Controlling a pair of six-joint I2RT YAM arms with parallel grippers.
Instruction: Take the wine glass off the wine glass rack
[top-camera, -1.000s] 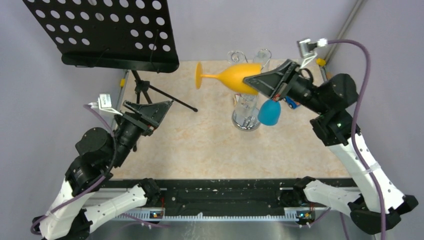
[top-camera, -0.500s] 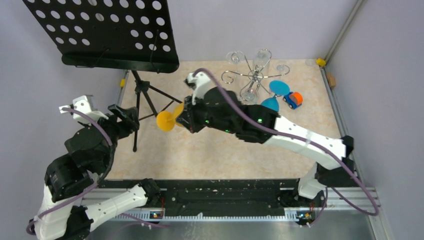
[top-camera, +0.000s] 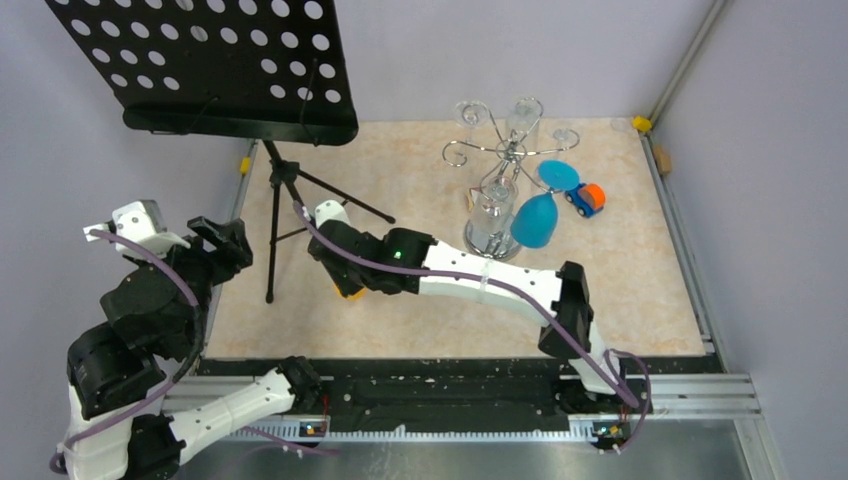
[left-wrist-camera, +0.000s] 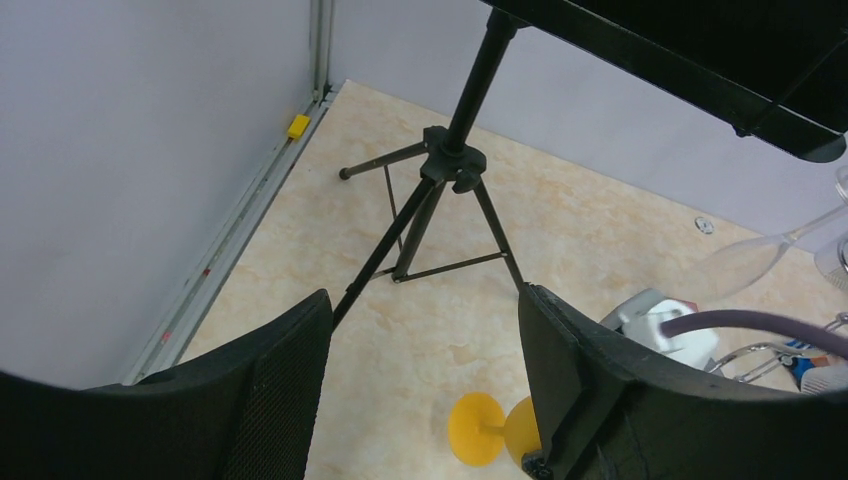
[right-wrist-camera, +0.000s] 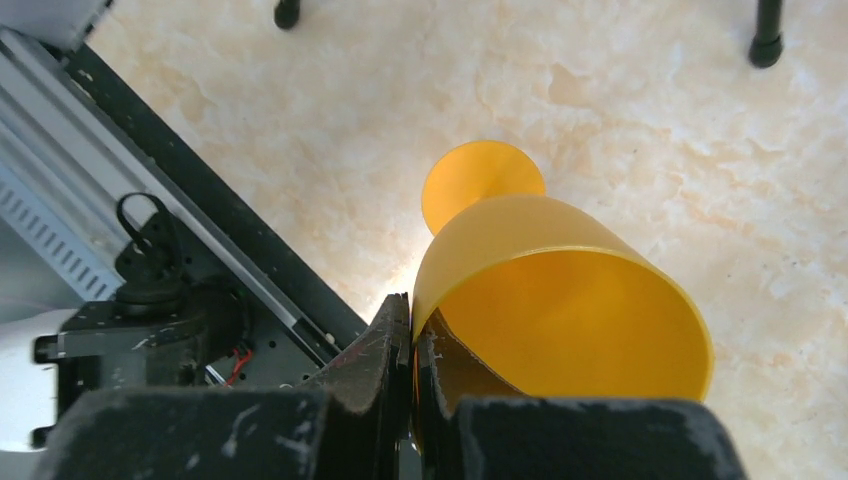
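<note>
My right gripper (right-wrist-camera: 412, 340) is shut on the rim of a yellow wine glass (right-wrist-camera: 560, 300), one finger inside the bowl and one outside. In the top view that gripper (top-camera: 338, 275) reaches far left, low over the table, and only a sliver of the glass (top-camera: 352, 292) shows beneath it. The glass's foot (left-wrist-camera: 478, 428) shows in the left wrist view. The chrome wine glass rack (top-camera: 505, 150) stands at the back right, holding a blue wine glass (top-camera: 537, 220) and clear glasses. My left gripper (left-wrist-camera: 425, 300) is open and empty, raised at the left (top-camera: 222, 238).
A black music stand (top-camera: 200, 60) on a tripod (top-camera: 285, 195) stands at the back left, its legs close to my right gripper. A small toy car (top-camera: 586, 198) lies right of the rack. Grey walls close in the table; a black rail runs along the near edge.
My right arm carried the yellow glass from the rack across to the left and down toward the table near the tripod. My left arm pulled back to the left.
</note>
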